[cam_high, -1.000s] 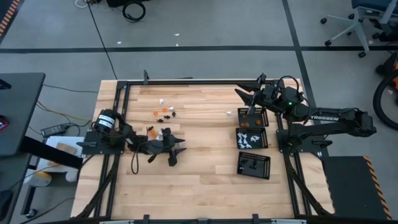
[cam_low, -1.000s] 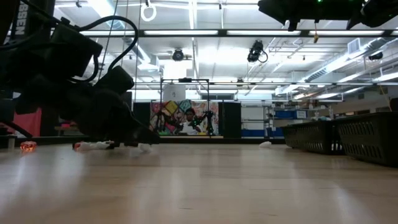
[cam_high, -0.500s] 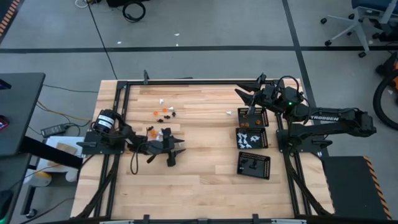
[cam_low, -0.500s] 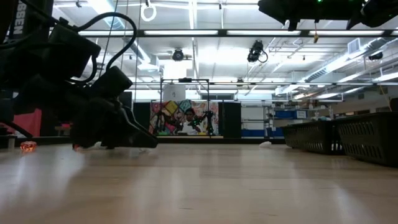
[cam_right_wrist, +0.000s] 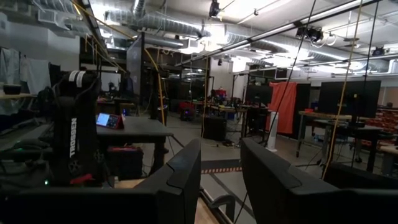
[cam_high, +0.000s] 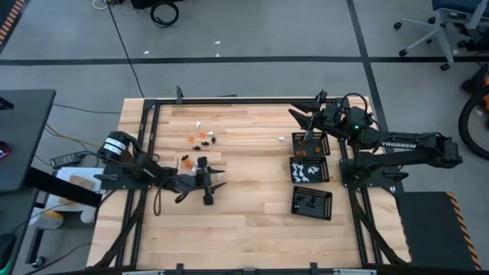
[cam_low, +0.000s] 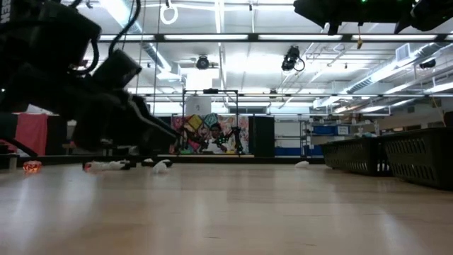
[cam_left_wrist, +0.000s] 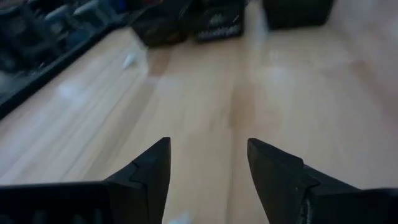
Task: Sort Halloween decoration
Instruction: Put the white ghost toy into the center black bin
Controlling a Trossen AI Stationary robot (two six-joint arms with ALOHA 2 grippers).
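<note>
from above, the little orange, black and white decoration pieces (cam_high: 202, 138) lie on the wooden bench (cam_high: 244, 221), near three black holey trays (cam_high: 310, 172). the left gripper (cam_high: 215, 182) has its fingers spread, holding nothing. the right gripper (cam_high: 306, 114) hangs over the trays; i cannot tell its fingers.

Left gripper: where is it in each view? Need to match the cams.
High view: left gripper, open, over the table's left half, beside the scattered decoration pieces.
Low view: dark mass at left, above the tabletop.
Left wrist view: its own fingers at the bottom.
Right wrist view: not identifiable.
Shared landmark: black trays.
</note>
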